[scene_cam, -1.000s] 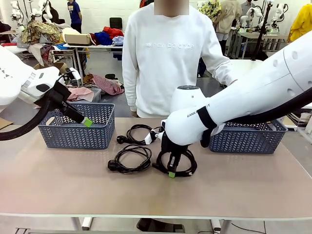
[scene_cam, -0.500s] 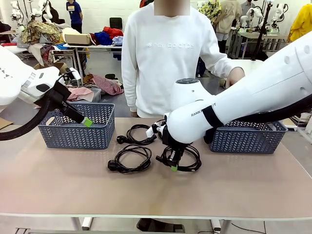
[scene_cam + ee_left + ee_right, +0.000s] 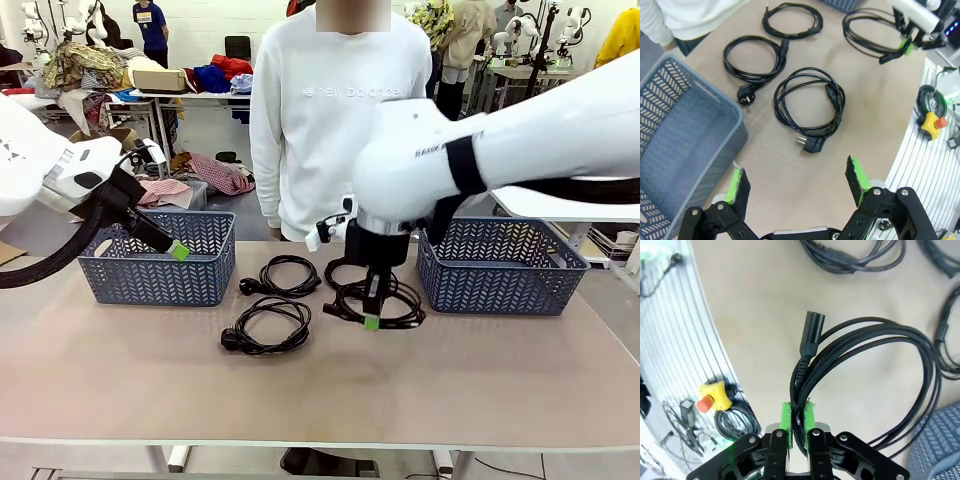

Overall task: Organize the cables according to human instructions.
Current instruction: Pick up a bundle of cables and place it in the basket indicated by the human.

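Note:
My right gripper (image 3: 372, 320) is shut on a black cable coil (image 3: 388, 300), which hangs a little above the table just left of the right blue basket (image 3: 505, 285). In the right wrist view the green pads (image 3: 786, 422) pinch the bundled strands of that cable (image 3: 865, 355) beside its plug. Two other cables (image 3: 288, 275) (image 3: 265, 327) lie coiled mid-table, and a third (image 3: 792, 21) lies farther along. My left gripper (image 3: 180, 250) hovers open by the left blue basket (image 3: 150, 280), with nothing between its fingers (image 3: 797, 182).
A person in a white sweatshirt (image 3: 335, 110) stands at the far edge between the baskets. The left basket (image 3: 675, 130) looks empty inside. An aluminium rail with a yellow stop button (image 3: 932, 122) runs along the near edge.
My right gripper has risen with the cable and carried it right and away from me, toward the right basket. The left arm has not moved.

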`<state>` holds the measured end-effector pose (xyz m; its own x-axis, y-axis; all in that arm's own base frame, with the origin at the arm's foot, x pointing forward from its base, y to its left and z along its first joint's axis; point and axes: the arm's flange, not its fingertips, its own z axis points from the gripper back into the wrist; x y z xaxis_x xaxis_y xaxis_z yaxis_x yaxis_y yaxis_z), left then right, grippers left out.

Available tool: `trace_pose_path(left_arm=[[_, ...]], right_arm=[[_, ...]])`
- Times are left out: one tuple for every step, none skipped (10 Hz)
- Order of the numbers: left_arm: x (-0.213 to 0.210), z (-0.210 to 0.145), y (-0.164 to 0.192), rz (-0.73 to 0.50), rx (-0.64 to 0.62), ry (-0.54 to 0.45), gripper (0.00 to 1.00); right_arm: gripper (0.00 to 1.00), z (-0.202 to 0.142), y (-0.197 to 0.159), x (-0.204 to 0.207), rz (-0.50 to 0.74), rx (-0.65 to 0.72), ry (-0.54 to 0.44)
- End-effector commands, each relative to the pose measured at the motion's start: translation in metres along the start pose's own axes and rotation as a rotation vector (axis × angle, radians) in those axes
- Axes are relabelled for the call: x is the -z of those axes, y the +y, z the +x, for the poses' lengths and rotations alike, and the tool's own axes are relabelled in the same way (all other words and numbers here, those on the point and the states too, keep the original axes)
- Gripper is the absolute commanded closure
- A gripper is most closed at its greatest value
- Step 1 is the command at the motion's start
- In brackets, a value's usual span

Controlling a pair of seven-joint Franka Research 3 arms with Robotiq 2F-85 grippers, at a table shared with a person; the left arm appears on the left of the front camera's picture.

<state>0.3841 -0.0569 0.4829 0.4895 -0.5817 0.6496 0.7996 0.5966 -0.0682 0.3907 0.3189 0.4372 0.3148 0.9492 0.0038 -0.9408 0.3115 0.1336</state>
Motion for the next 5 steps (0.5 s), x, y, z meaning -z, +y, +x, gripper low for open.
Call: trace_pose_path(left_arm=[[0.001, -0.001, 0.003, -0.018, 0.014, -0.019, 0.00], [0.001, -0.001, 0.003, -0.018, 0.014, -0.019, 0.00], [0.001, -0.001, 0.003, -0.018, 0.014, -0.019, 0.00], [0.001, -0.001, 0.003, -0.018, 0.014, -0.019, 0.00], [0.001, -0.001, 0.003, -0.018, 0.014, -0.019, 0.00]], right_arm=[[1.00, -0.016, -0.012, -0.030, -0.028, -0.079, -0.009], [1.00, -0.025, -0.020, -0.046, -0.048, -0.122, -0.009], [1.00, -0.037, -0.030, -0.063, -0.085, -0.155, 0.000], [1.00, -0.048, -0.039, -0.076, -0.094, -0.191, 0.009], [1.00, -0.060, -0.049, -0.087, -0.108, -0.225, 0.017]])
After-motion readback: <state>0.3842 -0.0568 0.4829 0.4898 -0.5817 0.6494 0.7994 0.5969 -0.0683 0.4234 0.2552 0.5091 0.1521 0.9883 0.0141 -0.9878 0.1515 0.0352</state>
